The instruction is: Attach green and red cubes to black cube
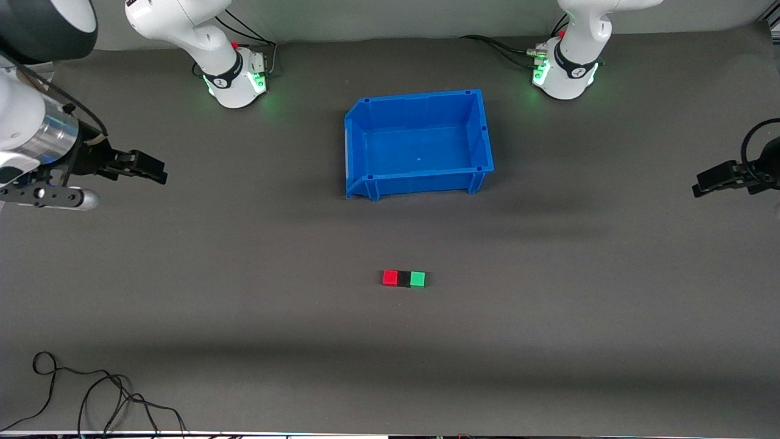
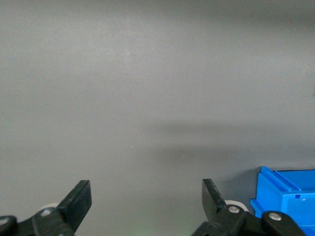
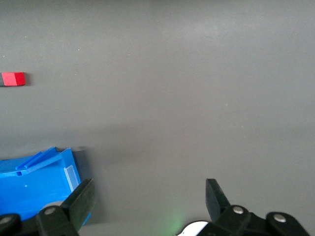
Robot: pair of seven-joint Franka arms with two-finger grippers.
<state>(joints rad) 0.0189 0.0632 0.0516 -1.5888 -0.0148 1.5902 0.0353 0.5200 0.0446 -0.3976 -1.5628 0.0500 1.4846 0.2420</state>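
Observation:
The red cube, the black cube and the green cube lie in one touching row on the grey mat, the black one in the middle, nearer the front camera than the blue bin. The red cube also shows in the right wrist view. My right gripper is open and empty, raised over the mat at the right arm's end. My left gripper is open and empty, raised over the mat at the left arm's end. Both are well away from the cubes.
The blue bin holds nothing and stands between the arm bases and the cubes; its corner shows in the left wrist view and in the right wrist view. Black cables lie at the mat's front edge, toward the right arm's end.

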